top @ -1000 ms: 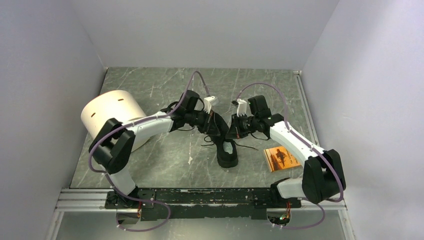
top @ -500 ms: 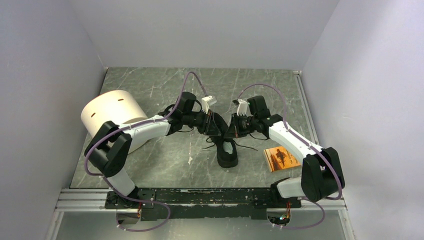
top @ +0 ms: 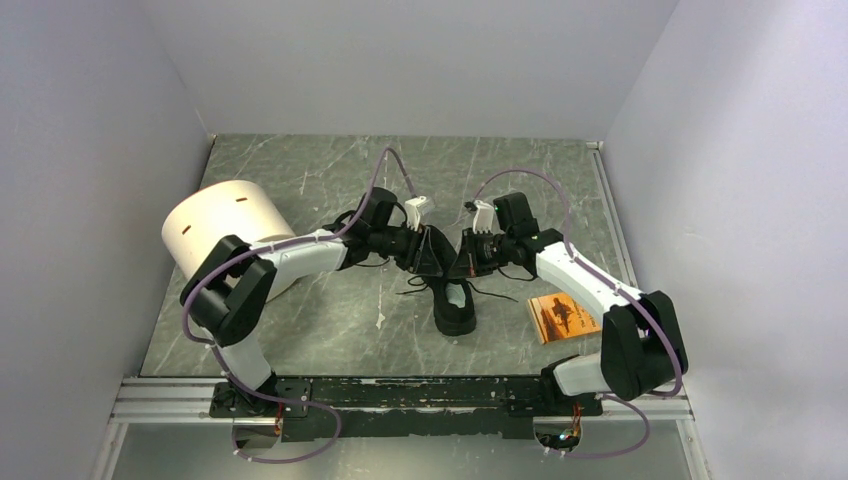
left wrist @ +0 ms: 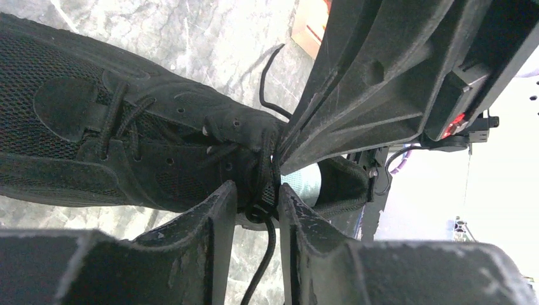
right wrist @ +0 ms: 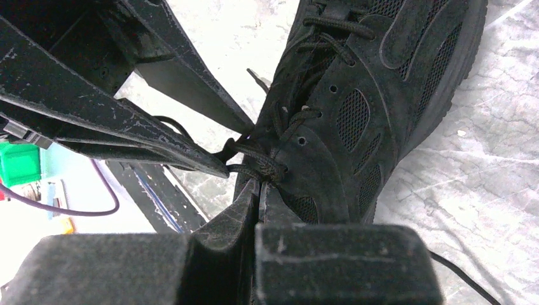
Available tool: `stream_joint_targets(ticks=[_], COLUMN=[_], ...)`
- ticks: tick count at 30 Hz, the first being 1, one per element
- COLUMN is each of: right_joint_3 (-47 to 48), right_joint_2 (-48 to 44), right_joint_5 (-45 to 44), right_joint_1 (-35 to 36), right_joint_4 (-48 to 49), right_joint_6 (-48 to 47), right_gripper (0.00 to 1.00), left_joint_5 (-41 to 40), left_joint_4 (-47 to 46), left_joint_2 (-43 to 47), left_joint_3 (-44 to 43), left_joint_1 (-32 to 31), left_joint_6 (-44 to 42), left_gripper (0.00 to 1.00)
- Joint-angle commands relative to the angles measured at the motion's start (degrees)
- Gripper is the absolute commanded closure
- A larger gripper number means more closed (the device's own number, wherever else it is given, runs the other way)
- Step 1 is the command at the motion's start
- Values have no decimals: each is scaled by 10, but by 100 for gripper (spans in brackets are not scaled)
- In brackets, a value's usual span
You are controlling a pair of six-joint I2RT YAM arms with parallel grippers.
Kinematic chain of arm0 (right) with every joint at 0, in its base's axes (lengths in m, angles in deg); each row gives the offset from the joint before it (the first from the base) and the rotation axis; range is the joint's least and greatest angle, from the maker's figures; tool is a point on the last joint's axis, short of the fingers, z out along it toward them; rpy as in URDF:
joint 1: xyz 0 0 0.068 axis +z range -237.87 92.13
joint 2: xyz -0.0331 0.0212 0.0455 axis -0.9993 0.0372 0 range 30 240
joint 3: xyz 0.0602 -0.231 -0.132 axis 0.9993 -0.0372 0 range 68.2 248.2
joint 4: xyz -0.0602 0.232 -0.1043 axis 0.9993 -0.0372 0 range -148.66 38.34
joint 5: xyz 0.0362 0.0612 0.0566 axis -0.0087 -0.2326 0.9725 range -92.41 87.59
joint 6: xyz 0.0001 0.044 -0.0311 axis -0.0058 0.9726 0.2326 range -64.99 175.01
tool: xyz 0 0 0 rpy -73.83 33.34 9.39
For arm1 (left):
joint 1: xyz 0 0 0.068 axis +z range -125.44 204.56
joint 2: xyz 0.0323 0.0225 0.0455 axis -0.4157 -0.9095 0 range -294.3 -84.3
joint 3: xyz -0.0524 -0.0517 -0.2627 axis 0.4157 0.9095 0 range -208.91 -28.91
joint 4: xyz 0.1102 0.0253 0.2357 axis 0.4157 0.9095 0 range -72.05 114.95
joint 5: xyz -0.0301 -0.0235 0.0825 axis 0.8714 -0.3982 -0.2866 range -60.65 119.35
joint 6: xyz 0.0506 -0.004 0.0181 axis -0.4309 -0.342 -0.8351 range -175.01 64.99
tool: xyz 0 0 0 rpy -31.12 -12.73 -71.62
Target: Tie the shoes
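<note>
The black shoe [top: 456,306] lies mid-table with its pale insole showing, and my two grippers meet over its laces. The left gripper [top: 437,258] [left wrist: 254,200] stands slightly open at the shoe's [left wrist: 127,146] top eyelets. A thin black lace [left wrist: 270,248] hangs loose between its fingers without being pinched. Opposite it, the right gripper [top: 462,262] [right wrist: 257,185] is shut, its tips pinched together at the bunched lace crossing [right wrist: 254,166] on the shoe's [right wrist: 356,108] tongue. The right gripper's fingers [left wrist: 356,95] fill the upper right of the left wrist view.
A white cylinder [top: 225,235] stands at the left beside the left arm. An orange booklet [top: 562,317] lies right of the shoe. A loose lace end [top: 495,293] trails on the marble table [top: 330,180]. Grey walls close in three sides.
The left gripper's jaws have parted and let go of the lace. The left arm shifted slightly; the right gripper stayed shut in place.
</note>
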Motion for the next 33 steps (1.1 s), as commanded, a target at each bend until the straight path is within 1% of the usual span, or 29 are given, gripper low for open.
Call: stream_joint_targets(ticks=[1, 3, 5, 8, 10, 14, 17, 18, 19, 22, 23, 24, 25, 28, 31, 33], right_joint_3=[0, 0, 0, -3, -5, -4, 3, 8, 13, 17, 17, 17, 21, 55, 79, 79], right_joint_2=[10, 12, 10, 8, 6, 6, 6, 2, -6, -42, -48, -49, -40, 5, 32, 41], right_joint_5=[4, 2, 1, -2, -2, -2, 4, 0, -10, -29, -30, -28, -27, -32, -23, -11], right_joint_1=[5, 7, 7, 7, 7, 7, 7, 7, 7, 0, -2, -5, -7, -11, -13, -13], right_joint_4=[12, 12, 13, 14, 19, 25, 18, 6, -6, -24, -23, -18, -16, -25, -13, -1], right_joint_6=[4, 3, 3, 6, 11, 18, 13, 8, 2, -15, -22, -27, -32, -45, -46, -50], right_gripper=[100, 100, 100, 100, 100, 100, 100, 97, 86, 64, 59, 55, 54, 54, 56, 57], left_joint_5=[15, 21, 24, 20, 19, 2, -9, -13, -19, -22, -22, -21, -21, -28, -31, -30], left_joint_4=[-16, -30, -30, -11, 6, 41, 50, 52, 55, 69, 71, 70, 68, 70, 77, 79], left_joint_2=[-13, -9, -7, -12, -22, -39, -40, -37, -34, -20, -14, -9, -3, 9, 6, 2], left_joint_3=[-22, -17, -16, -24, -34, -55, -65, -66, -69, -73, -72, -71, -70, -71, -81, -88], left_joint_1=[-3, -3, -4, -3, -4, -6, -6, -6, -6, -6, -6, -6, -6, -6, -6, -6], left_joint_6=[6, 12, 10, -4, -14, -36, -51, -56, -62, -75, -76, -78, -81, -87, -91, -93], left_gripper=[63, 60, 60, 62, 66, 79, 87, 91, 94, 95, 95, 95, 95, 95, 95, 95])
